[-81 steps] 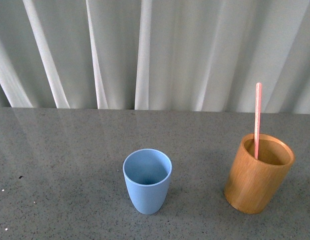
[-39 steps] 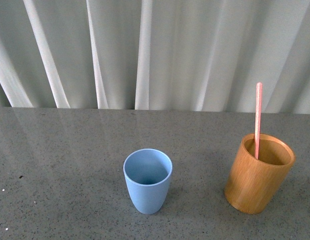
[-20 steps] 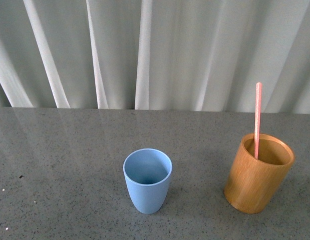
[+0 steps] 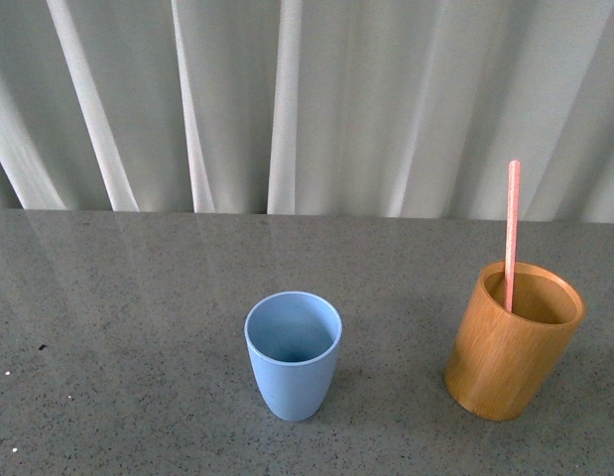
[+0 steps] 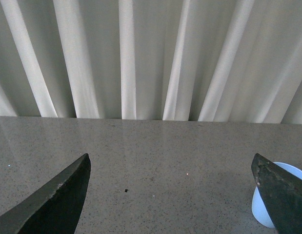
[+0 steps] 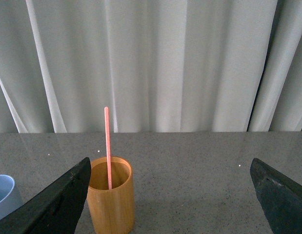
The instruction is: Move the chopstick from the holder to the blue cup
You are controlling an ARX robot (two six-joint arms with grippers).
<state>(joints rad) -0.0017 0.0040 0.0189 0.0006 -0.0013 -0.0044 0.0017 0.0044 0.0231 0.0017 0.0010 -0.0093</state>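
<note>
The chopstick (image 4: pixel 511 233) looks light, thin and stiff, with a smooth pink surface that is likely to slip or swivel in a loose pinch. It stands almost upright in the holder (image 4: pixel 510 352), its lower end hidden inside and resting toward the back of the opening. The upper part rises clear above the rim. That exposed length is the place to take it, probably a little above the rim so the stick stays steady while being drawn straight up. A grip near the very top would probably let it swing. The wooden holder looks thick-walled and heavy enough to stay put as the stick comes out.

The blue cup (image 4: pixel 292 362) stands empty near the middle of the bench (image 4: pixel 108 327), well apart from the holder, which is off to the right. Being light plastic with a narrow base, it may tip if the stick is dropped in at a slant.

The right arm's jaws are spread wide and hold nothing; holder and chopstick lie ahead of them, untouched. The left arm's jaws are likewise wide apart and empty, with only an edge of the blue cup showing past one finger.
</note>
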